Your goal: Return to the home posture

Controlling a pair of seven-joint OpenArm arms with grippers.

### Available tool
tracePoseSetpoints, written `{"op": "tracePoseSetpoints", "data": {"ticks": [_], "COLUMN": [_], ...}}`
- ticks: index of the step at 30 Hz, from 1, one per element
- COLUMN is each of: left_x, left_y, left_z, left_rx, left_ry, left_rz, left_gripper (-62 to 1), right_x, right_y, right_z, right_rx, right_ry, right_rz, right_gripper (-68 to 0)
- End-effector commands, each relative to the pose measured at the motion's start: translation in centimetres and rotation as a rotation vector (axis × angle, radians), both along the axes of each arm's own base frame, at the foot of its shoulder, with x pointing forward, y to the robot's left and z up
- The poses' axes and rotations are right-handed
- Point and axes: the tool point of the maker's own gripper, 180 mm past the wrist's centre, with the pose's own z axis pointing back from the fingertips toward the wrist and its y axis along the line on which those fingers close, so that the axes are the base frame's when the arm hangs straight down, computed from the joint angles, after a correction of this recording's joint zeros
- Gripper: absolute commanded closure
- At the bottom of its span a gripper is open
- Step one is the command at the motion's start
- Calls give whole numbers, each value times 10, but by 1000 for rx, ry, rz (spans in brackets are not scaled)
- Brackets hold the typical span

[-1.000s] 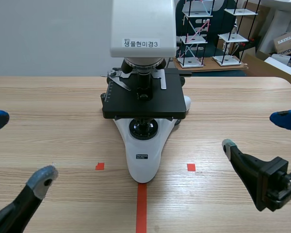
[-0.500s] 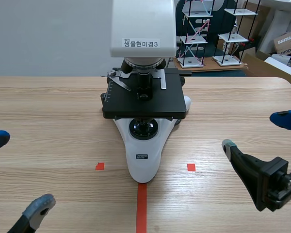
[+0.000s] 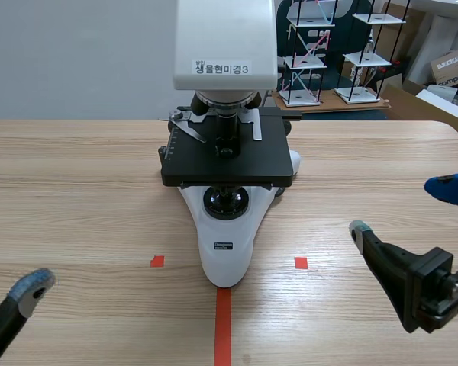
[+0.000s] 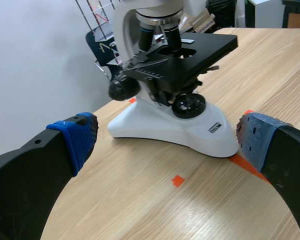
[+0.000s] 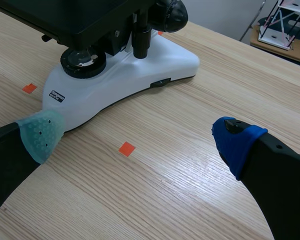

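A white and black microscope (image 3: 226,229) stands at the middle of the table, with a labelled white head above its black stage (image 3: 227,162). My left gripper (image 4: 165,145) is open and holds nothing; the microscope (image 4: 175,117) is ahead of it. In the scene view only one grey fingertip (image 3: 30,284) of it shows, low at the near left corner. My right gripper (image 3: 401,206) hovers open and empty at the near right, well apart from the microscope. From the right wrist, the microscope base (image 5: 140,70) lies ahead of the right gripper (image 5: 137,136).
Orange-red tape marks (image 3: 223,320) lie on the wooden table (image 3: 76,191) in front of the microscope. Beyond the far edge are wire racks (image 3: 309,53) and cardboard boxes (image 3: 450,65). A grey wall stands behind at the left.
My left gripper has drawn back toward the near left corner; its blue finger has left the scene view. The right arm and the microscope have not moved.
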Motion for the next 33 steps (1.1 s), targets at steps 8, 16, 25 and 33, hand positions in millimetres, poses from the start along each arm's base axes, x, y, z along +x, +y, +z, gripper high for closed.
{"op": "tracePoseSetpoints", "data": {"ticks": [8,16,25,33], "left_x": [2,2,2,2], "left_y": [1,1,1,1], "left_z": [11,11,11,11], "left_rx": [-13,-12,-12,-12], "left_ry": [-39,-39,-38,-38], "left_rz": [5,6,6,6], "left_gripper": [-581,-581,-581,-581], "right_x": [3,2,2,2], "right_y": [-1,-1,-1,-1], "right_z": [8,8,7,7], "right_rx": [2,2,-9,-9], "right_ry": [-28,-28,-29,-29], "right_rz": [1,1,5,5], "right_gripper": [-659,-659,-659,-659]}}
